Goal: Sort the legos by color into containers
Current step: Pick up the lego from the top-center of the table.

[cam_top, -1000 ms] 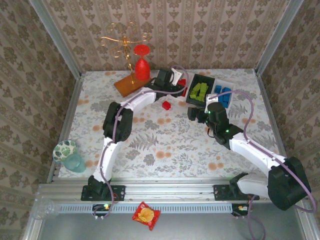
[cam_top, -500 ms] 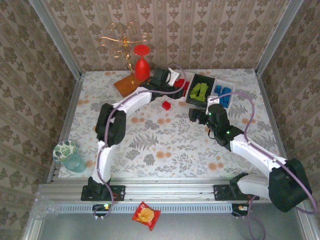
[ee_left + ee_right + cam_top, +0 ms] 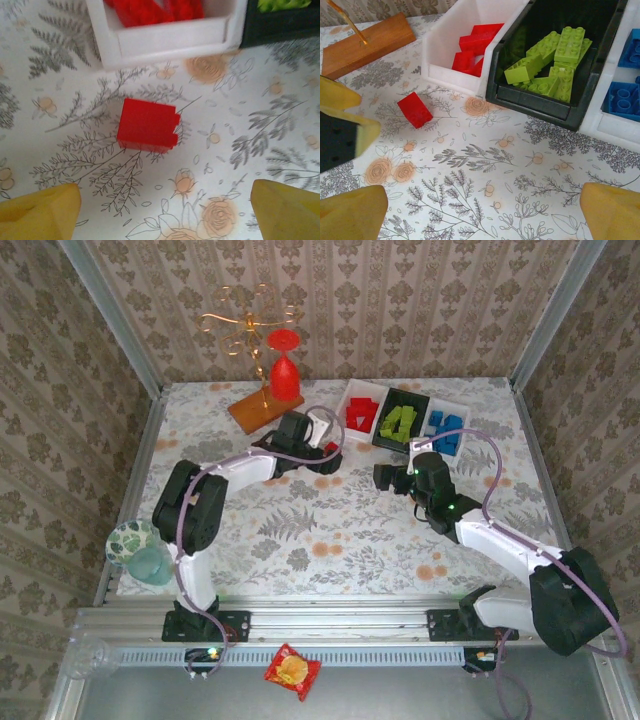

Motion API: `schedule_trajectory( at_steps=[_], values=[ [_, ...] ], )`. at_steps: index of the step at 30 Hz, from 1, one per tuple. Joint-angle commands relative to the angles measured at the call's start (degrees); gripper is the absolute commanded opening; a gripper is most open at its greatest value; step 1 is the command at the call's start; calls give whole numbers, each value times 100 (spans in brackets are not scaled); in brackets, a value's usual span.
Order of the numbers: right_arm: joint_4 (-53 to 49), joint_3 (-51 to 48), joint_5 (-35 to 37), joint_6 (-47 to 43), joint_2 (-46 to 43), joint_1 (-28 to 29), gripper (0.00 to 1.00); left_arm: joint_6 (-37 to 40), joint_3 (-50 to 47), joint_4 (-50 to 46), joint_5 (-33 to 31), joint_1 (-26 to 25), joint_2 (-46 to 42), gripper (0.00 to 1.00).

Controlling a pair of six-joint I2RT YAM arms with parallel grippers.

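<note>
The left arm had drawn back from the trays at the far side of the table [image 3: 300, 530], and its claw [image 3: 165, 215] had spread from about half open to wide apart. It now hung over the one loose red brick [image 3: 147, 125], with nothing between its yellow fingertips [image 3: 40, 215]. That brick lay flat on the flowered cloth, just in front of the white tray [image 3: 170, 42] that held the other red bricks [image 3: 475, 47], close to its near wall but not touching it.

The black tray [image 3: 535, 102] sat against the right side of that white tray and held the lime green bricks [image 3: 555, 55] in a loose heap. A second white tray [image 3: 615, 132] stood to the right of the black one, with the blue bricks [image 3: 627, 95] inside.

The right claw [image 3: 480, 215] was fully spread and empty, poised over bare cloth near the front of the black tray, well apart from the loose brick. The right arm had barely shifted.
</note>
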Motion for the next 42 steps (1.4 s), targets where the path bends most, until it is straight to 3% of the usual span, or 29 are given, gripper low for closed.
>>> schedule_trajectory(
  at_steps=[1,8,15,21,29,35,38,42],
  values=[
    [133,115,18,11,-9,29,100,199,321,-107,-80,19,336,90],
    [14,112,96,19,-41,33,100,268,915,-223,-27,10,961,87],
    [48,136,63,57,38,29,100,343,1674,-667,19,10,1540,68],
    [0,119,107,61,23,29,100,344,1929,-847,114,10,1742,61],
    [-17,162,116,83,52,29,100,122,1451,-609,68,-24,1146,43],
    [60,188,112,174,155,29,100,-496,698,667,381,-87,175,42],
    [90,198,94,222,178,29,100,-754,831,1023,452,-100,254,42],
    [105,155,133,269,126,30,100,-846,1552,788,432,-152,679,41]
  ],
)
